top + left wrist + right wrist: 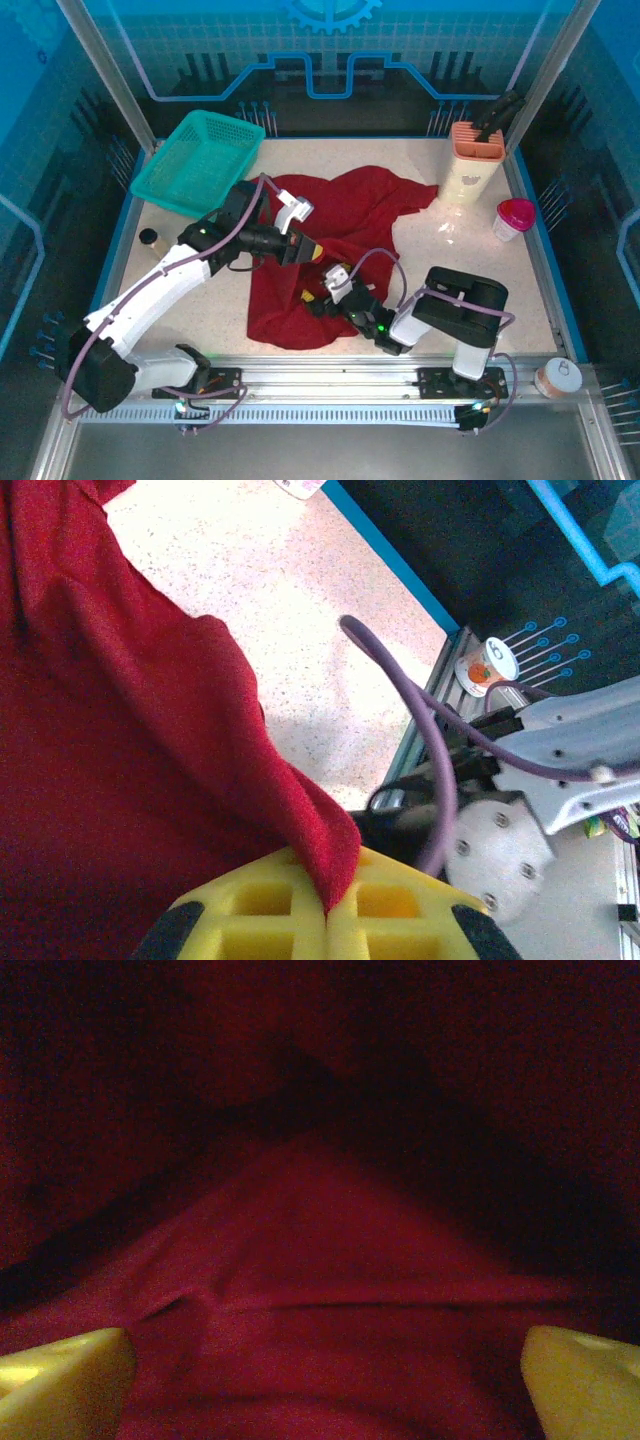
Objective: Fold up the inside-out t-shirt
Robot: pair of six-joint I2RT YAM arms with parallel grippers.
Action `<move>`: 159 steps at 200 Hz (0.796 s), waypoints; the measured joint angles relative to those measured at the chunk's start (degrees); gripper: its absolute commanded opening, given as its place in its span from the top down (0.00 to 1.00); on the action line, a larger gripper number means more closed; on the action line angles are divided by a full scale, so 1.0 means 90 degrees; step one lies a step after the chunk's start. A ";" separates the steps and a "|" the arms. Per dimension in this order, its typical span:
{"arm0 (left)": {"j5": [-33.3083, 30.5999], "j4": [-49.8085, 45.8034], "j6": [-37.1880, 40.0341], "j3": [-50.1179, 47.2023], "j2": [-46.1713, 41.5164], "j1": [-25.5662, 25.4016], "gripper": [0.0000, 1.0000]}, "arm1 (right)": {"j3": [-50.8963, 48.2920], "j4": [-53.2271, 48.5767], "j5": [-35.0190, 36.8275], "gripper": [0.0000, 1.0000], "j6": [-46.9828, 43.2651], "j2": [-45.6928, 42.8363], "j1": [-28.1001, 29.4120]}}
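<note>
Shirt: the inside-out t-shirt (350,215) lies in a loose, rumpled heap in the middle of the bench (470,290). Its far-left edge is near the teal basket (195,160) and its near edge is close to the arm bases.
Lie of the cloth: it is bunched and creased, with no flat outline. I cannot tell the sleeves from the hem, and I cannot make out the tag.
Left side: the left gripper (327,905) has its yellow fingers pressed together on a raised ridge of red cloth. It is over the left-middle of the shirt, and the pinched edge stands up between the pads.
Right side: the right gripper (320,1370) sits low over the near part of the shirt with its fingers wide apart. Cloth lies between them and a peaked fold rises just beyond (whether the tips touch the fabric, I cannot tell).
Done so far: very little, by my reading. One pinch is secured, and no neat fold or straight crease shows anywhere.
Step in hand: probably taking a second hold, so that the shirt can be lifted and spread.
Left to do: nearly everything, namely spreading the shirt flat, then bringing in the sleeves and folding the body over.
</note>
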 measured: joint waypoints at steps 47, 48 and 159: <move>0.0017 -0.0170 -0.0027 0.0403 -0.0129 0.0000 1.00 | 0.0925 -0.0695 0.0138 0.00 0.0901 0.0036 -0.0743; 0.0017 -0.0170 -0.0027 0.0408 -0.0129 0.0000 1.00 | 0.0974 -0.0753 0.0138 0.00 0.0920 0.0036 -0.0758; 0.0362 0.0204 -0.0699 0.0758 -0.0401 0.0342 1.00 | 0.2939 -0.3196 -0.1151 0.48 0.1156 0.1367 -0.1960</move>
